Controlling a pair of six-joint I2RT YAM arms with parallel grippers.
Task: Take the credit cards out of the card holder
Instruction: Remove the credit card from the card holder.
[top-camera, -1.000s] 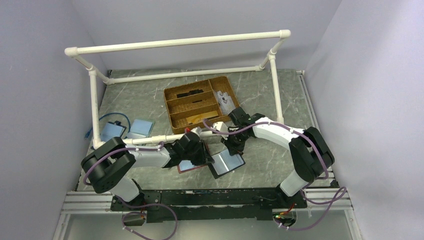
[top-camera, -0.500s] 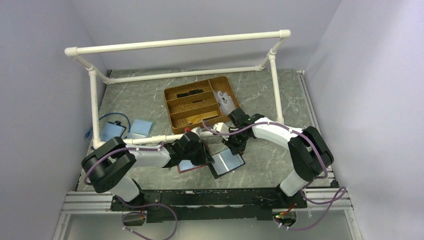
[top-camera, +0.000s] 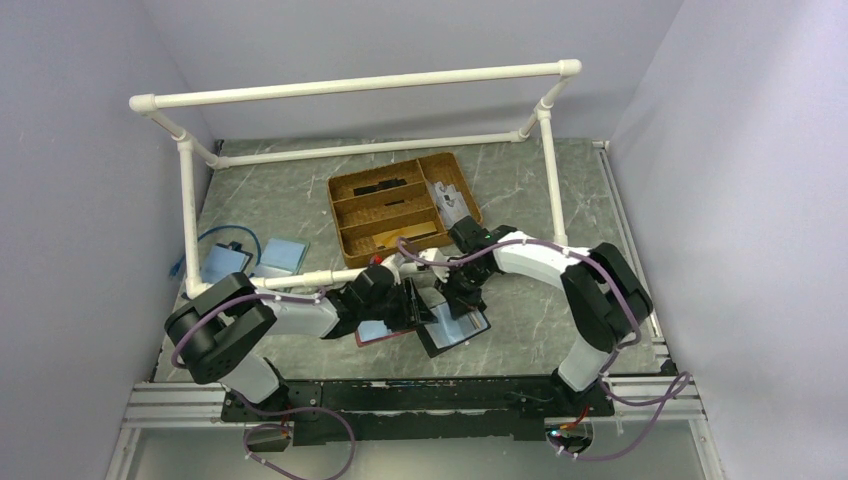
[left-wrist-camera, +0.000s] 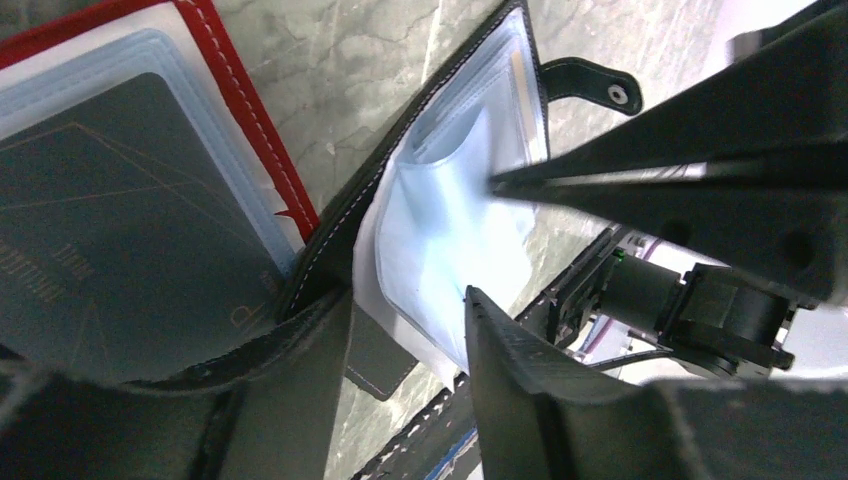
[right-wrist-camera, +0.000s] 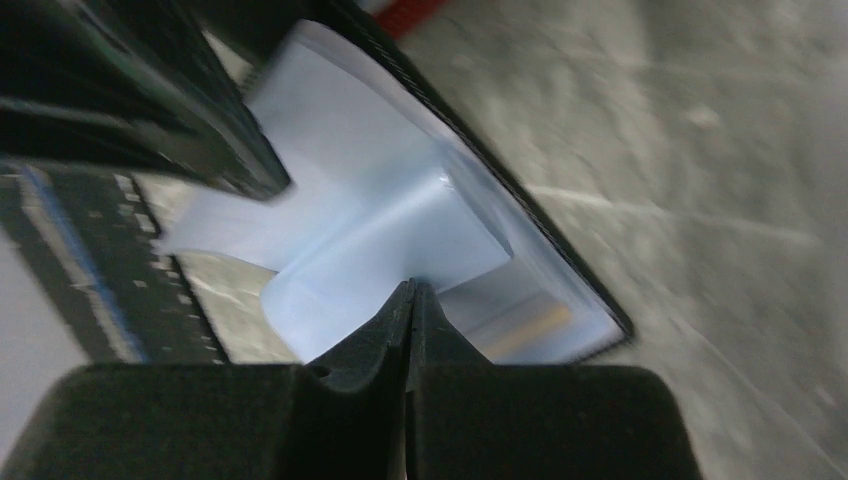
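The black-edged card holder (top-camera: 462, 330) lies open on the table between my arms, also in the left wrist view (left-wrist-camera: 325, 250) and right wrist view (right-wrist-camera: 560, 320). A light blue card (left-wrist-camera: 450, 230) bulges up out of its clear sleeves (right-wrist-camera: 380, 250). My right gripper (top-camera: 452, 300) is shut, its tips (right-wrist-camera: 410, 288) pinching the card's edge. My left gripper (top-camera: 412, 300) is open (left-wrist-camera: 405, 300), one finger on the holder's black edge, the other on the light blue card. No dark card shows in this holder.
A red-edged wallet (top-camera: 375, 335) lies open just left of the holder, with a dark card in its sleeves (left-wrist-camera: 110, 210). A wooden divided tray (top-camera: 400, 205) stands behind. A white pipe frame (top-camera: 360, 85) spans the table. Blue flat items (top-camera: 283, 255) lie at the left.
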